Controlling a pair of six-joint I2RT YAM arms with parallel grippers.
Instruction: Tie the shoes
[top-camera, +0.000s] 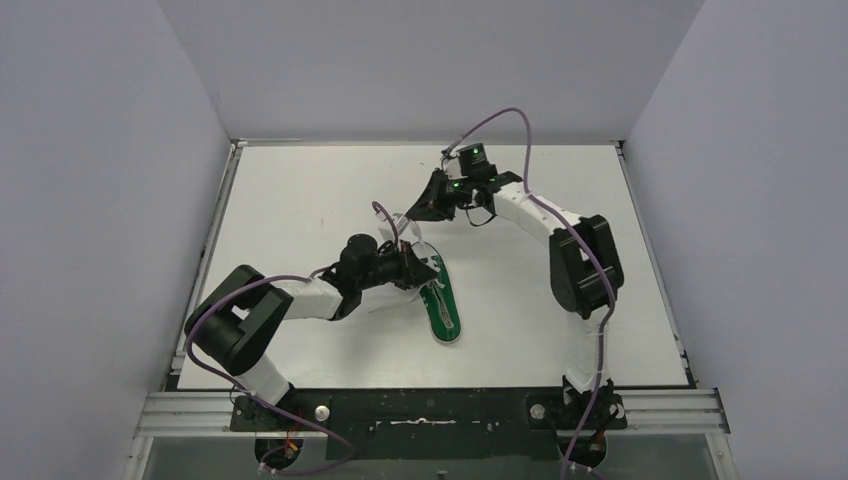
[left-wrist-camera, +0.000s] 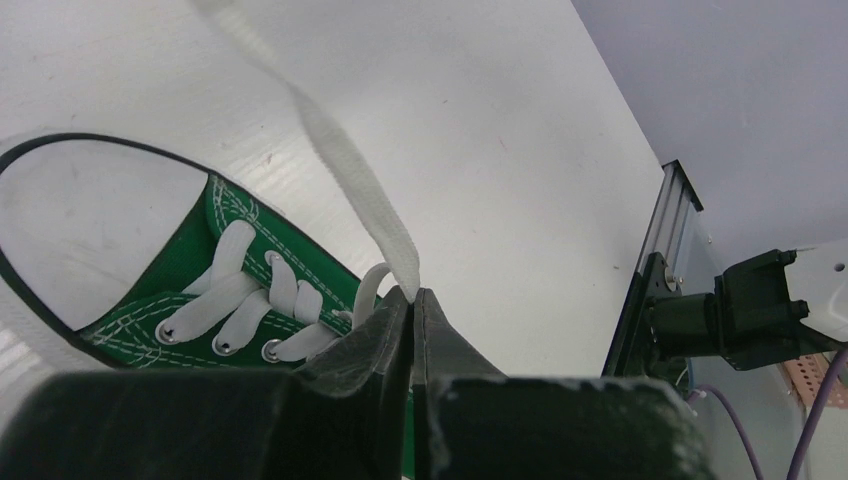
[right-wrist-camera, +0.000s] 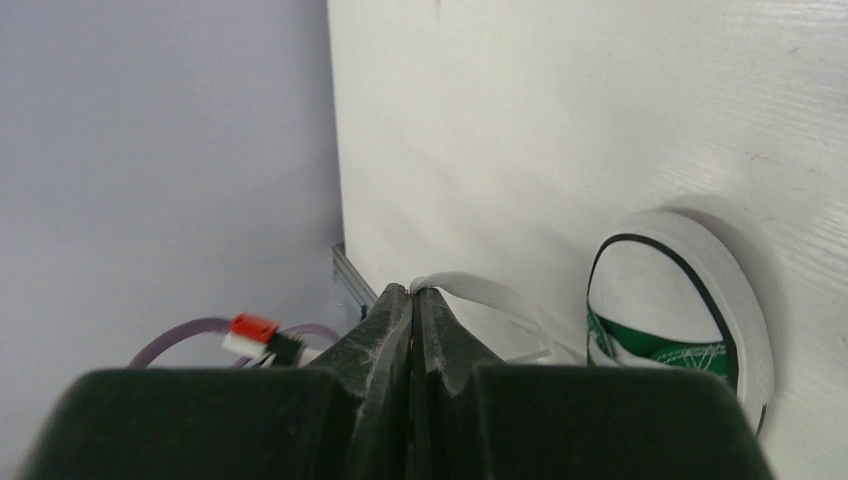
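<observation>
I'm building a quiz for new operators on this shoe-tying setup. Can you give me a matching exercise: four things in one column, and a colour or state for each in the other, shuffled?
1 left tool
2 right tool
3 toe cap
4 canvas upper

A green
B shut on the lace strand by the eyelets
C white
D shut on the lace loop beyond the toe cap

Pairs: 1-B, 2-D, 3-C, 4-A

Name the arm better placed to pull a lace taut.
Right, probably: the right claw is shut on a white lace out past the sneaker toe. The left claw pinches a lace strand right at the eyelets.
</observation>
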